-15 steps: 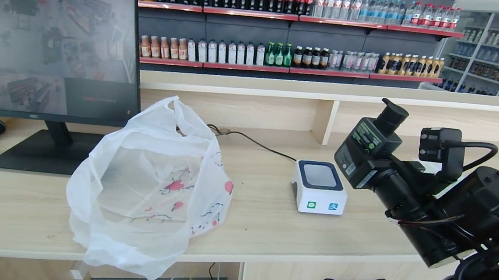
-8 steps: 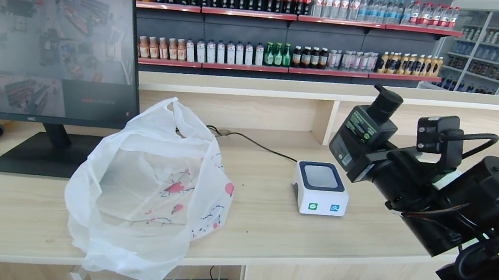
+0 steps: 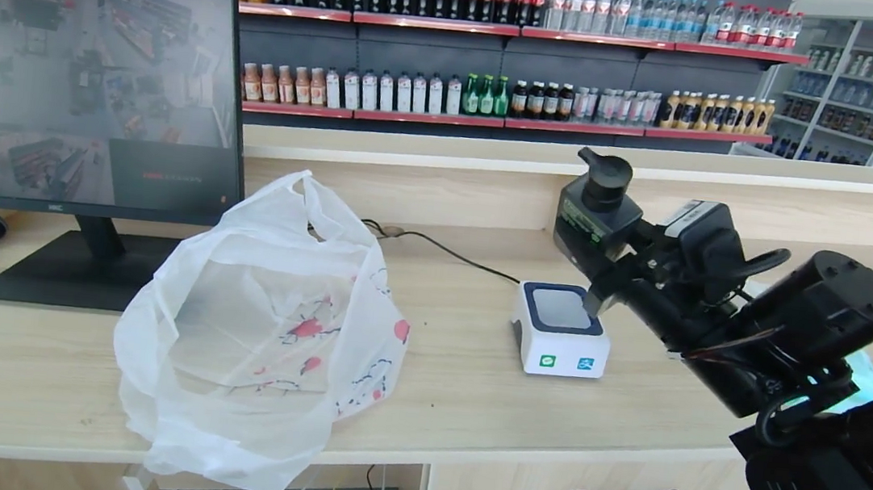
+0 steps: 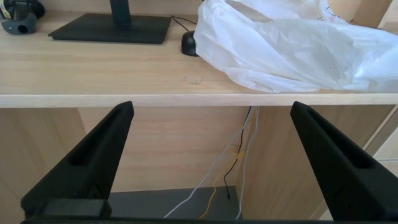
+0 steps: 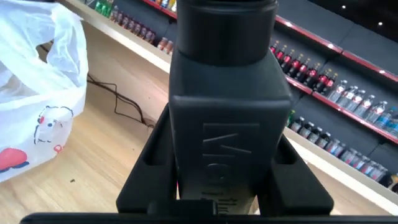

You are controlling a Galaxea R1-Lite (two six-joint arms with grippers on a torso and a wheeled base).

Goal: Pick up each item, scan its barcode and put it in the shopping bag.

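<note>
The left pincer [image 4: 211, 124] is hanging wide open in front of the worktop [image 3: 453, 393]. A white shopping bag [image 3: 266, 324] is slumping on the worktop. Right of it, the right pincer [image 5: 221, 180] is gripping a dark capped bottle [image 3: 595, 213] just above the white scanner [image 3: 560, 329].

The right gripper [image 3: 623, 258] has its fingers closed on a black bottle [image 3: 592, 213], held tilted over the white scanner [image 3: 560, 349]. Left of the scanner, a white shopping bag [image 3: 266, 324] slumps on the surface [image 3: 469, 399]; a monitor [image 3: 87, 95] stands farther left.
</note>
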